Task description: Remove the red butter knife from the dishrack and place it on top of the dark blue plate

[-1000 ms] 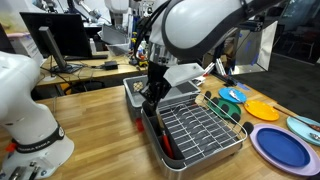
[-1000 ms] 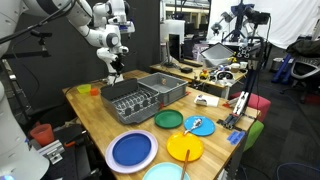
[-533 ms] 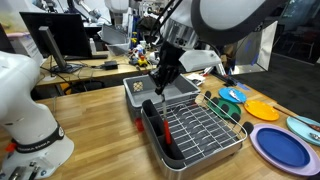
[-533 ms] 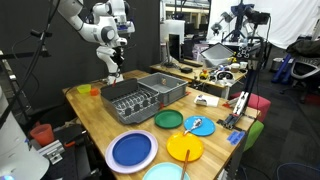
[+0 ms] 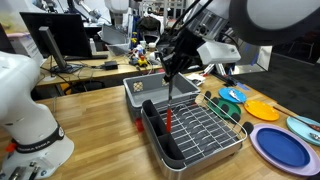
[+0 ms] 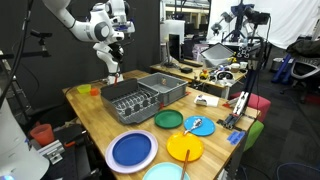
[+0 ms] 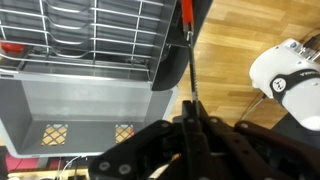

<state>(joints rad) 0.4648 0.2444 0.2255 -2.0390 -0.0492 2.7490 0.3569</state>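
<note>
Wooden table [image 5: 95, 125] carries the silver wire-grid dishrack [image 5: 205, 128] and, well apart, the round raised-rim dark blue plate [image 6: 132, 150]; tool [image 5: 168, 92] above the rack is clenched on the thin red-handled butter knife [image 5: 168, 120], which hangs vertically.

The pincer [image 6: 112, 72] of the white arm is held above the far side of the dishrack [image 6: 128, 98], which is set on the wooden desk [image 6: 93, 124] just beside a grey tub [image 6: 165, 86]. What is gripped is the red butter knife. The dark blue plate [image 6: 132, 150] is laid nearer the camera, with a green plate [image 6: 168, 119] and a yellow plate [image 6: 185, 149] near it.
</note>
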